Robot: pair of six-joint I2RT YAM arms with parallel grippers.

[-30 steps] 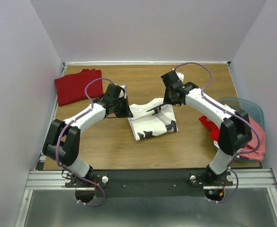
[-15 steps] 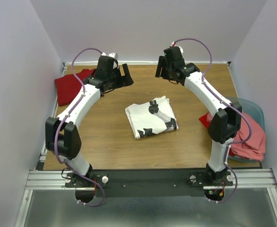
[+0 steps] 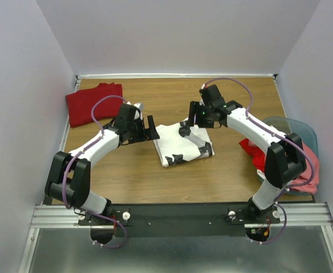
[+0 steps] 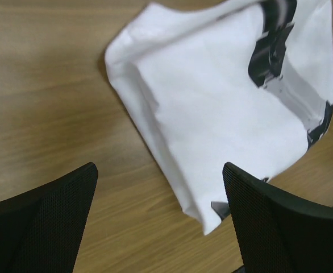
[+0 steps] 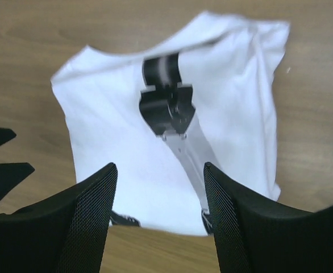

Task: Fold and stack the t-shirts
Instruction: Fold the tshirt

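Nearest, toward the desk's right edge, a pink t-shirt point(image 3: 304, 166) and a red t-shirt point(image 3: 248, 148) lie crumpled in and over the teal bin point(image 3: 300, 127), not yet folded. Further in, about mid-desk, the white t-shirt point(image 3: 182, 143) lies folded into a rough rectangle with its dark print facing up and its left edge puffed in loose layers.

The left gripper point(image 3: 150, 127) hangs just beside that left edge, fingers spread wide and holding nothing. The right gripper point(image 3: 192, 114) hangs over the far right part of the shirt, fingers apart and likewise empty.

The step looks like taking up the folded shirt, either to tighten it or to carry it. To do that well, each side should pinch through every layer at matching spots and lift together, keeping the cloth lightly taut so the fold does not spill.

At the far left corner lies the dark red t-shirt point(image 3: 92, 102), folded, the likely base for the stack.
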